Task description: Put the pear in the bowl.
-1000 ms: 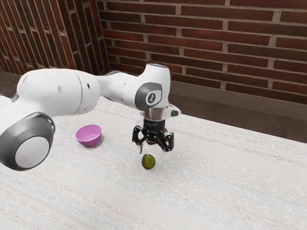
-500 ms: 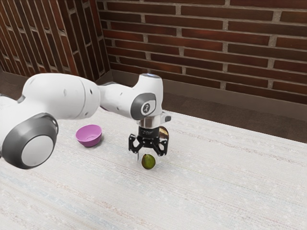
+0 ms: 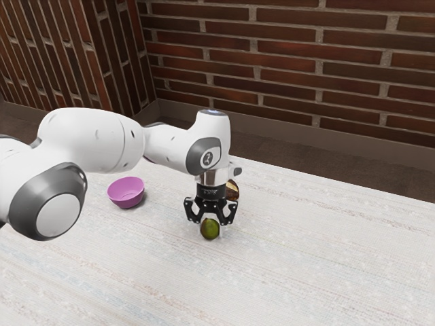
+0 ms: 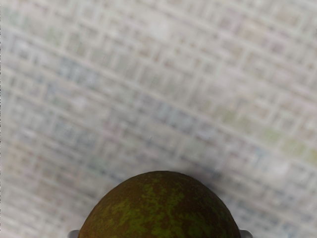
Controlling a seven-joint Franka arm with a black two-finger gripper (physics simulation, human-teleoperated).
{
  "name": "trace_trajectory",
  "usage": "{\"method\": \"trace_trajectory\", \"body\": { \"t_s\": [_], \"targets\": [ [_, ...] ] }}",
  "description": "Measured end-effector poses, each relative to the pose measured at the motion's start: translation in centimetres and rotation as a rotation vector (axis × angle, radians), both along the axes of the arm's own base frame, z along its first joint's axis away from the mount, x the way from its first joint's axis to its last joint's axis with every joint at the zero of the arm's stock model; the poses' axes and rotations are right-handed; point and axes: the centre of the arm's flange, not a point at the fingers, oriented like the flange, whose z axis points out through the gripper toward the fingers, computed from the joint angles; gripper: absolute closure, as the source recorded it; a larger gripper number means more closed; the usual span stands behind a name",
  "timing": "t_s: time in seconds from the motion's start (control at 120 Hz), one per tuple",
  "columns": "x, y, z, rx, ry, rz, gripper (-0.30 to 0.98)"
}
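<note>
So the hand (image 3: pixel 211 230) is partly closed, fingers pressed against both sides of the pear (image 3: pixel 210 228). Pear's right between the fingertips, down on the bench (image 3: pixel 306 251), roundish with mottled green-brown skin. Bench top's pale, kinda streaky and woven-looking. Smooth, round pinkish-purple bowl (image 3: pixel 126 193) sits toward the exterior view's left.

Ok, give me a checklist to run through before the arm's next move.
1. Tool lined up with the pear: ok, directly above and around it.
2. Secure grip on the pear: cannot tell.
3. Bowl upright: ok.
4. Bowl's visible inside free of objects: ok.
5. Pear in the bowl: not ok, it is at the tool.
6. Clearance from the brown object behind the tool: cannot tell.
</note>
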Motion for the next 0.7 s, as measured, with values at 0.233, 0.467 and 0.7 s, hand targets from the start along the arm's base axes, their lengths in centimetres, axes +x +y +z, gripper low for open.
{"method": "trace_trajectory", "body": {
  "t_s": [0.233,0.467,0.7],
  "targets": [
    [0.7,1.6,3.8,-0.01,-0.056,0.03,0.38],
    [1.7,7.0,7.3,-0.011,-0.109,0.11,0.43],
    [2.1,17.1,10.3,0.016,-0.159,0.238,0.47]
  ]
}}
